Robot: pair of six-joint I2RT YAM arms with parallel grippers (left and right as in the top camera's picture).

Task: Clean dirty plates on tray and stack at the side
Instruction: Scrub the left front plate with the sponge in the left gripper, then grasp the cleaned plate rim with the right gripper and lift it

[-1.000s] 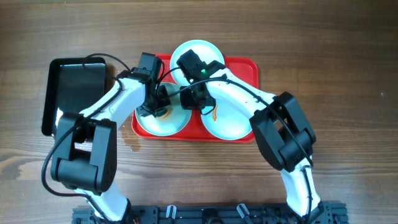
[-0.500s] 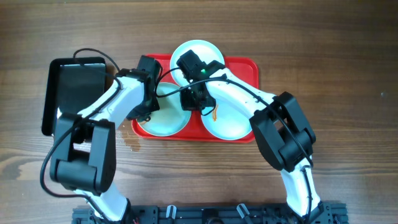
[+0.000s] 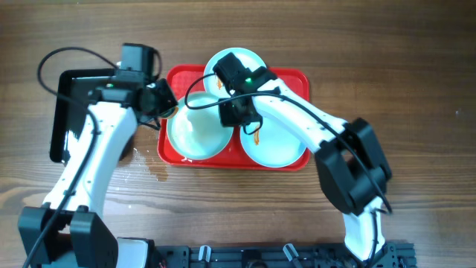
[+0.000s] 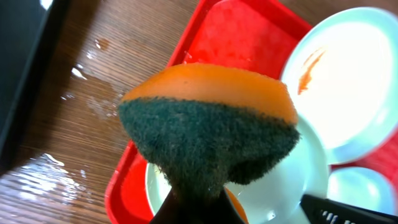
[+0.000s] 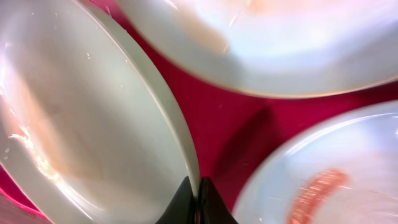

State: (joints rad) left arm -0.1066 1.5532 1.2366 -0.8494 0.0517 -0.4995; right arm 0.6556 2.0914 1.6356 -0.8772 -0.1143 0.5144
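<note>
The sponge – orange on top, dark green scouring side below – is being held clenched in the left gripper. A second ago this gripper was being pressed down over the middle of the left plate. Now it is being carried off to the left and is being seen at the left edge of the red tray, close to the black tray. The face of the left plate is thereby being left uncovered, and only faint orange streaks are being shown on it in the right wrist view.

The rim of that same plate is being pinched tight by the right gripper, at the side facing the other two plates – a spot that is being kept as it was a second ago. The left plate is being lifted off the red tray; the other two are being kept on it. An orange smear is being shown on the far plate and another on the right plate. Water is being seen spread on the wooden table beside the tray's left edge.
</note>
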